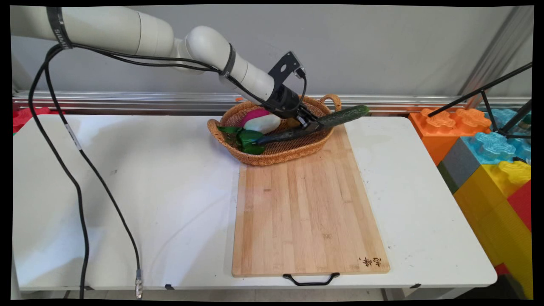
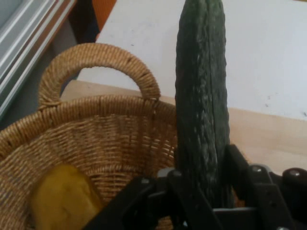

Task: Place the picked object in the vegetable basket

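My gripper (image 1: 311, 124) is shut on a long dark green cucumber (image 1: 314, 125) and holds it near its middle, just above the wicker basket (image 1: 272, 156). The cucumber lies tilted, its right end raised past the basket's rim and its left end low inside the basket. In the hand view the cucumber (image 2: 202, 100) runs up between my fingers (image 2: 240, 167), over the basket's woven wall (image 2: 120, 129) and beside its looped handle (image 2: 96, 62). Inside the basket lie a white and pink radish (image 1: 261, 121) with green leaves (image 1: 246, 140) and a yellowish thing (image 2: 62, 199).
A bamboo cutting board (image 1: 306, 204) with a black handle (image 1: 311, 279) lies in front of the basket on the white table (image 1: 127, 191). Big coloured blocks (image 1: 488, 157) and a black tripod (image 1: 493, 102) stand at the right. Black cables (image 1: 80, 170) hang at the left.
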Controlling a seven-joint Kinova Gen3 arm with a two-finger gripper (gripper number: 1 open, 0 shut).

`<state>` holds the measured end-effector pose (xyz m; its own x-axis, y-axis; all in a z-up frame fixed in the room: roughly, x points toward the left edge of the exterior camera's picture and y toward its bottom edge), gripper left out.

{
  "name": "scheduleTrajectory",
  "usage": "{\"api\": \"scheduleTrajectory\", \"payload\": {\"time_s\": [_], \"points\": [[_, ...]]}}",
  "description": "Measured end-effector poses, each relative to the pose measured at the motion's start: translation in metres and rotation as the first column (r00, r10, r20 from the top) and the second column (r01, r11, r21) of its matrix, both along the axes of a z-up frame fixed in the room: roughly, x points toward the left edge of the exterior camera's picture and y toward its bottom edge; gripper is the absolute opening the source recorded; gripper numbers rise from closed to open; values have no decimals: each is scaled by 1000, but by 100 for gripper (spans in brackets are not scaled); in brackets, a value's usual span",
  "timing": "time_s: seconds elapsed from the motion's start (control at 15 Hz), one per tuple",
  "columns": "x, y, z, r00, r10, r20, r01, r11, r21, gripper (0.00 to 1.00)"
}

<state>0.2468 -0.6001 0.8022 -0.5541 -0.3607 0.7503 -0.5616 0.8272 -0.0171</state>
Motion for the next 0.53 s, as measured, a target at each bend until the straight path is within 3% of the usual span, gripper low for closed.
{"api": "scheduleTrajectory", "payload": {"time_s": [0.13, 0.2, 0.53], "points": [[3, -2, 0, 1000, 6, -1, -6, 1000, -2, 0], [4, -2, 0, 1000, 7, -1, -7, 1000, -3, 100], [7, -2, 3, 1000, 3, 4, -3, 1000, 2, 100]]}}
